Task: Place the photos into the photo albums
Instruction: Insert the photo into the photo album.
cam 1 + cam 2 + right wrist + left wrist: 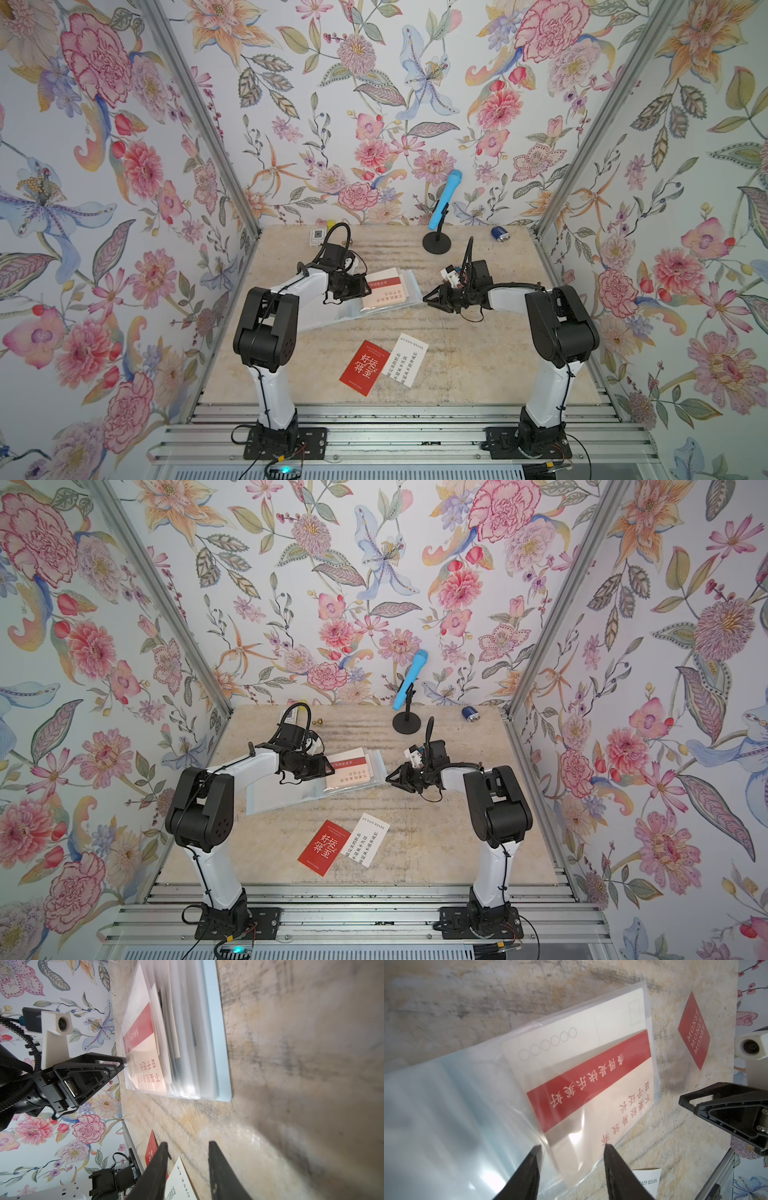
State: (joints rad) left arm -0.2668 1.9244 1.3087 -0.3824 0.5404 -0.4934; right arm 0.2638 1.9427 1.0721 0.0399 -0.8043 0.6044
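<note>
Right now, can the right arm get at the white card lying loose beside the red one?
Probably yes: the white card lies flat on the table with nothing over it, and the right pincer hangs open and empty nearby.

In both top views the left hand (368, 291) covers the left ends of the cards (388, 291) in the photo album (328, 318). The left wrist view's edge cuts off the white card (646, 1178).
</note>
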